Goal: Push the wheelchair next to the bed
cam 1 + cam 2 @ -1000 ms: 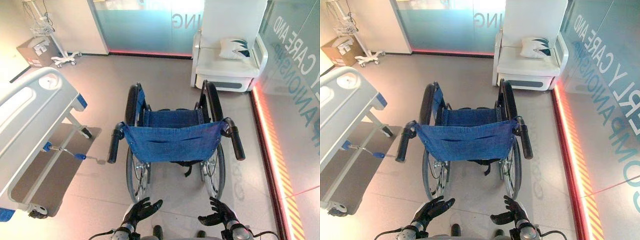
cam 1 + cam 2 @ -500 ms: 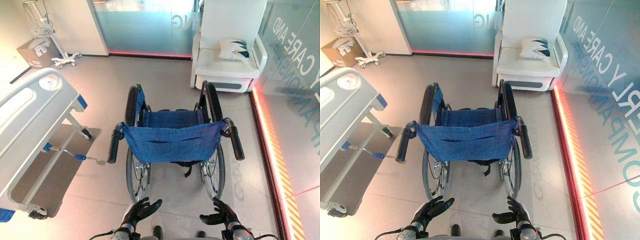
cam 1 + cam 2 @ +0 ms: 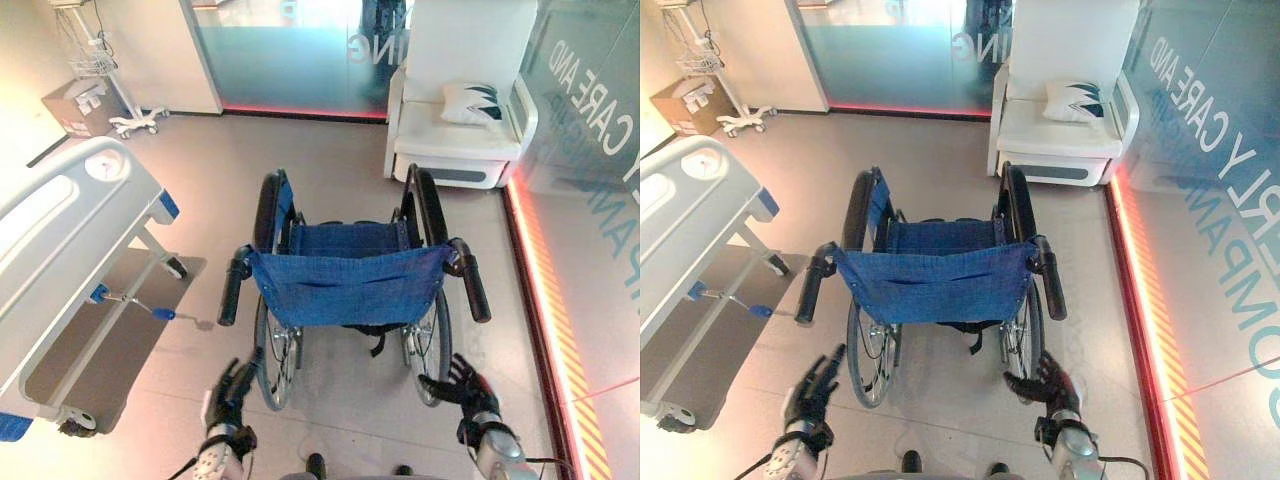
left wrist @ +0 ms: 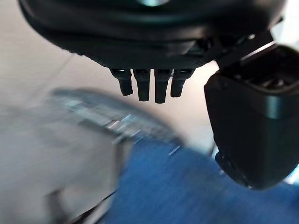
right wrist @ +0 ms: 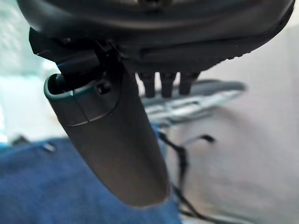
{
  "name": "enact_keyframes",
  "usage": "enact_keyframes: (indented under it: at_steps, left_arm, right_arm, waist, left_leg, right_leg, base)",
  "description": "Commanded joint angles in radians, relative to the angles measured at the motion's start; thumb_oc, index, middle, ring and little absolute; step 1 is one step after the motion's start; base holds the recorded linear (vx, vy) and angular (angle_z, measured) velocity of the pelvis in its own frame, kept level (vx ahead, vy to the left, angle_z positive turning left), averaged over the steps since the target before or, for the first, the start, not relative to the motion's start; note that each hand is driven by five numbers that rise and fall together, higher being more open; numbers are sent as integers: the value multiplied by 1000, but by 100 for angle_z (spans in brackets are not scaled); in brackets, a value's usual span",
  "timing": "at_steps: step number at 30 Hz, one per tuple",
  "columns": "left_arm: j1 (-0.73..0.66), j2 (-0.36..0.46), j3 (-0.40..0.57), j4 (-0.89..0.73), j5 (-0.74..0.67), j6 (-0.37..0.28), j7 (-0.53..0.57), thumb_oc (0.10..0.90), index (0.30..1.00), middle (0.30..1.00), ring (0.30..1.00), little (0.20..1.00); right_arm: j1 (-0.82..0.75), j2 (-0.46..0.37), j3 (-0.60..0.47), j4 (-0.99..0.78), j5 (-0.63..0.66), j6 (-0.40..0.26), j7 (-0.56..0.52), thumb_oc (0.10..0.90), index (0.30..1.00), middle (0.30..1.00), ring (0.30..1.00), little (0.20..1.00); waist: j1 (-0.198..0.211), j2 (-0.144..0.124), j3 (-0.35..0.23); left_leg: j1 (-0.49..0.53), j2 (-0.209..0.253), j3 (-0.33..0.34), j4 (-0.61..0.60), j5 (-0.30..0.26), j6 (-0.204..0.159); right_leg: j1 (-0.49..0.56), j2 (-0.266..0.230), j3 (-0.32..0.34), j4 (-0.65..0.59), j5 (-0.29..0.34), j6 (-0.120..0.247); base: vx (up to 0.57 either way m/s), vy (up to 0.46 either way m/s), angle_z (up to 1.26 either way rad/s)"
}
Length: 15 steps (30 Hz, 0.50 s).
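— Grey floor [image 3: 340, 150] is stretching out around the wheelchair [image 3: 345, 285], which is standing mid-room with its blue back facing me. What are you getting?

— I'm seeing the bed [image 3: 70, 250] well apart from the wheelchair, off its left side, and a white armchair [image 3: 455, 120] with a pillow [image 3: 472, 103] beyond the wheelchair. A cardboard box [image 3: 75, 105] is sitting far beyond the bed.

— And the hands?

— I'm holding the left hand [image 3: 232, 390] just behind the wheelchair's left wheel, fingers straight and spread, gripping nothing. The right hand [image 3: 462, 385] is hanging behind the wheelchair's right wheel, fingers loose and apart. Neither is touching the push handles.
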Motion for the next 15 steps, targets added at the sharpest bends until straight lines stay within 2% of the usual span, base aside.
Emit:
enact_keyframes:
  at_steps: [1, 5, 10, 15]
  left_arm:
    - [-115, 97, 35, -126, 74, -177, 128, 800, 900, 900, 900, 900]
    - [-136, 141, 48, -224, 179, -165, 184, 800, 900, 900, 900, 900]
    - [-173, 222, 78, -314, 252, -147, 240, 800, 900, 900, 900, 900]
    - [-203, 260, 85, -407, 251, -128, 154, 800, 900, 900, 900, 900]
  right_arm:
    - [-114, -89, -113, -133, 72, -174, -80, 800, 900, 900, 900, 900]
    - [-150, -134, -172, -217, 63, -178, -82, 800, 900, 900, 900, 900]
    - [-212, -209, -188, -317, -34, -171, -102, 800, 900, 900, 900, 900]
    - [-239, -243, -173, -395, -83, -147, -108, 800, 900, 900, 900, 900]
  waist:
    - [9, -17, -4]
    - [5, -8, -7]
    - [3, 6, -17]
    - [4, 4, -23]
  left_leg:
    - [61, -52, 10, 28, -114, 22]
    - [65, -52, 10, 21, -114, 21]
    - [64, -55, 7, 16, -113, 13]
    - [63, -53, 6, 17, -112, 9]
  right_leg:
    - [-33, 8, -3, 53, -5, -34]
    - [-34, 6, -1, 54, -9, -33]
    - [-35, 0, 2, 46, -11, -31]
    - [-27, -2, 1, 38, -13, -32]
  base:
    - [20, 34, 0]
    - [2, 45, -1]
    - [-17, 54, -2]
    - [-2, 10, 1]
